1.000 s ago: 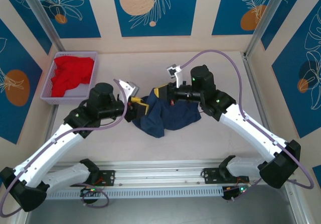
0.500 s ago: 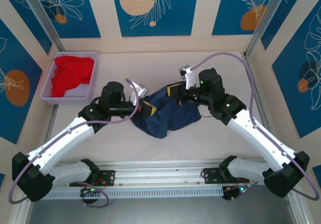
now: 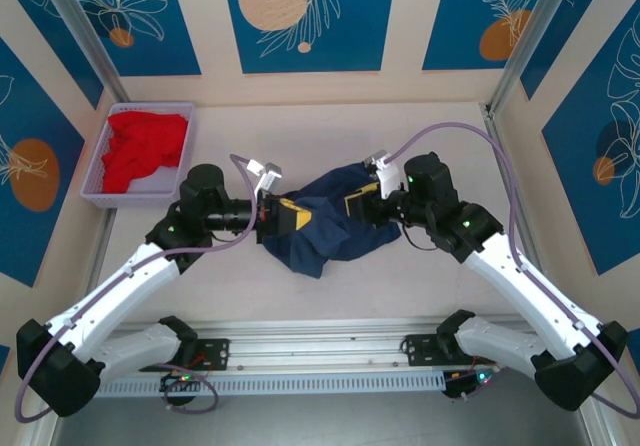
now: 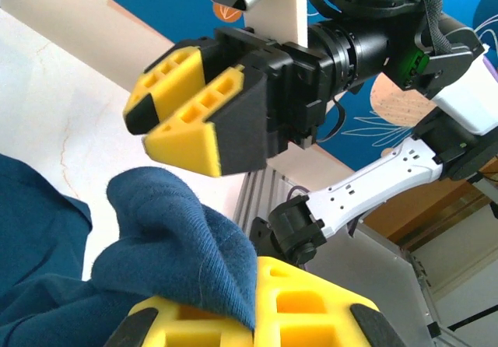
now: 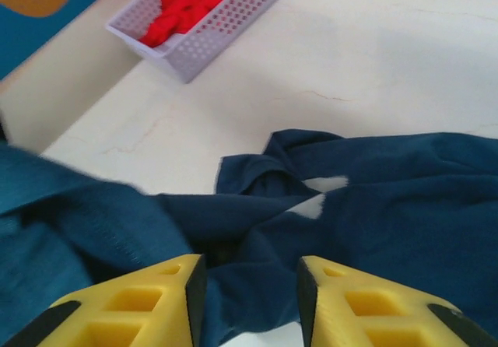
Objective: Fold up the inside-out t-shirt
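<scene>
1. Looking down from the top camera, the inside-out t-shirt (image 3: 335, 228) sits bunched in a navy heap at the middle of the table (image 3: 300, 136), between the two arms.
2. The left gripper (image 3: 287, 215) comes in at the heap's 9 o'clock edge. Its yellow pads are clamped tight on a fold of the navy cloth, and the left wrist camera shows that fold draped over the near pad.
3. The right gripper (image 3: 356, 204) sits over the heap toward 2 o'clock from its centre. Its jaws stand apart with a clear gap and nothing is pinched between them.
4. In the right wrist view, the rumpled navy fabric lies on the table just beyond those parted fingers, with a small white patch (image 5: 319, 195) showing in the creases.
5. In the left wrist view, the two grippers face each other closely, and the right one's pads hang just above the raised fold.
6. Away at 10 o'clock from the shirt, a lavender basket (image 3: 130, 199) holds a red garment (image 3: 145, 146), well apart from both grippers.
</scene>
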Action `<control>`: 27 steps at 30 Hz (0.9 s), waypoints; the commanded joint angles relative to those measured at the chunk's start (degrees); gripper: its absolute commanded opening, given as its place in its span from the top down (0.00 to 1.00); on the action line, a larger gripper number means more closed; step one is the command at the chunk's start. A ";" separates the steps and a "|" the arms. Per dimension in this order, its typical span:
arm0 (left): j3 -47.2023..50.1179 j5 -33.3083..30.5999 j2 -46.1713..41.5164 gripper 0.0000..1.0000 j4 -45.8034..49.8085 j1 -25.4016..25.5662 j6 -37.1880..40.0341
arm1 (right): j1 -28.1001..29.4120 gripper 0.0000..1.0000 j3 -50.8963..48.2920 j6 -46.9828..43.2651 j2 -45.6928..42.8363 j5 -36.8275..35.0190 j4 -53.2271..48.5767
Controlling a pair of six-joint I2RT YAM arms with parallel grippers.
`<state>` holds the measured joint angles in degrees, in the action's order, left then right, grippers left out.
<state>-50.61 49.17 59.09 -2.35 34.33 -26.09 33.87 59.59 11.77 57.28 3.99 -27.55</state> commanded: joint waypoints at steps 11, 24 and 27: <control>1.30 3.30 0.06 1.00 -6.10 -0.84 -0.94 | -4.82 0.42 -9.54 10.56 3.79 27.94 18.01; 6.25 -8.88 -2.68 0.92 -0.35 -4.95 2.03 | -2.23 1.00 -13.07 15.57 6.24 30.40 29.61; 8.01 -12.89 -3.37 0.78 0.54 -5.59 2.32 | -1.21 1.00 -13.74 16.68 6.42 29.92 32.07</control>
<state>-43.88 41.50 56.86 -3.46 29.56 -25.36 31.64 46.89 26.70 64.55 33.26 0.43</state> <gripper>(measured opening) 0.204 0.063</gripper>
